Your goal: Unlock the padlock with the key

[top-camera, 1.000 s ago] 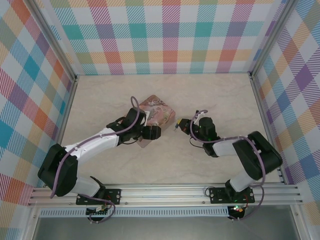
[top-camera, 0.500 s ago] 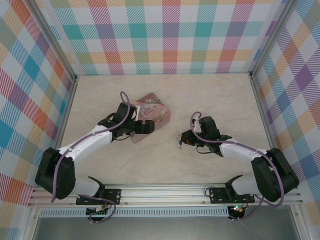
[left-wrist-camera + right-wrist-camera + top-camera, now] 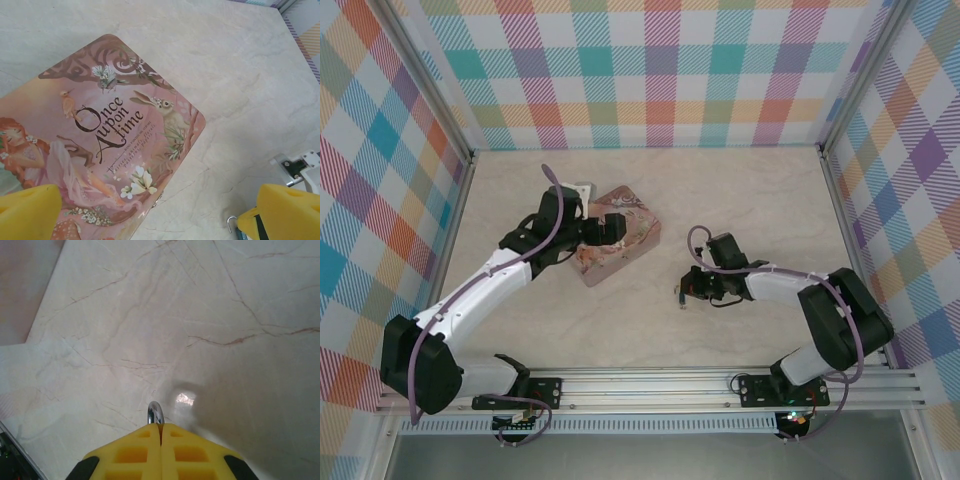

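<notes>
Left tool (image 3: 160,210) gapes wide; right tool (image 3: 161,432) is pinched closed.

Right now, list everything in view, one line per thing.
tin: one, pink, illustrated, left of table centre
padlock: one, blue with silvery shackle, in right pincer, partly hidden by a finger
table: one, beige marble
walls: three, pastel plaid, around table
left pincer: one, yellow fingers, open, above tin
right pincer: one, yellow fingers, shut on padlock, over bare table
</notes>
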